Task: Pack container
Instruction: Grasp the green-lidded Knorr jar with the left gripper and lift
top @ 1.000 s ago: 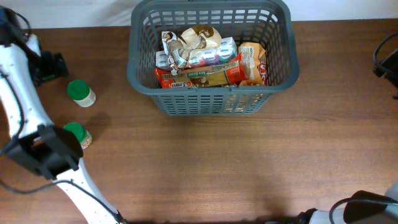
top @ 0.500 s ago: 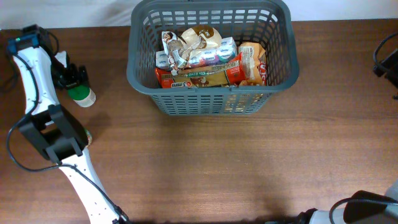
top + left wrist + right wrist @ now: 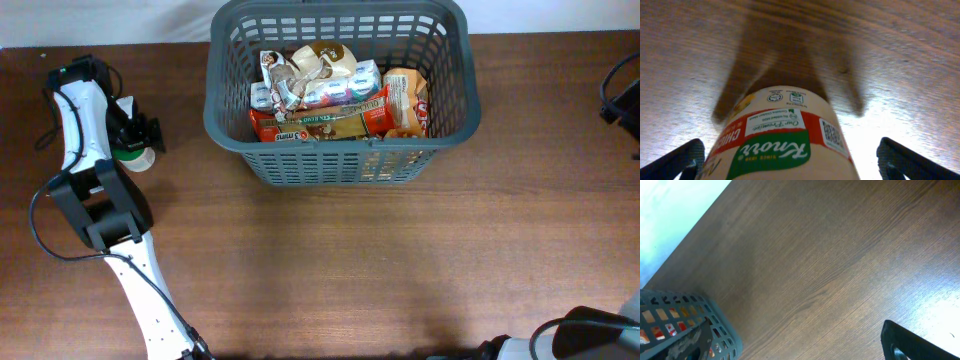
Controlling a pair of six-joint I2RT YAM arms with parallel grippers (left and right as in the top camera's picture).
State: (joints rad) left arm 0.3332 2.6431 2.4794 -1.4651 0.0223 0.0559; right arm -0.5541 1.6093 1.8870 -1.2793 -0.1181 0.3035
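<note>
I see the left fingers (image 3: 677, 162) spread wide, one dark tip at each lower corner of the left wrist view, with a Knorr jar (image 3: 785, 140) between them. A gap of wooden tabletop (image 3: 880, 65) shows on both sides of the jar, so the fingers do not touch it and hold nothing. From overhead, the jar shows a green lid and sits at the left side of the tabletop, mostly hidden under the left wrist.

The container (image 3: 340, 165), a dark grey slotted basket, stands at the far middle of the tabletop, well apart from the jar. Inside lie snack packets, among them a long red wrapper (image 3: 320, 122) along the near wall and an orange packet (image 3: 405, 95) at the right end.

Of the right fingers (image 3: 912, 342) I see two dark tips, one at each lower corner of the right wrist view, so they are wide open.
</note>
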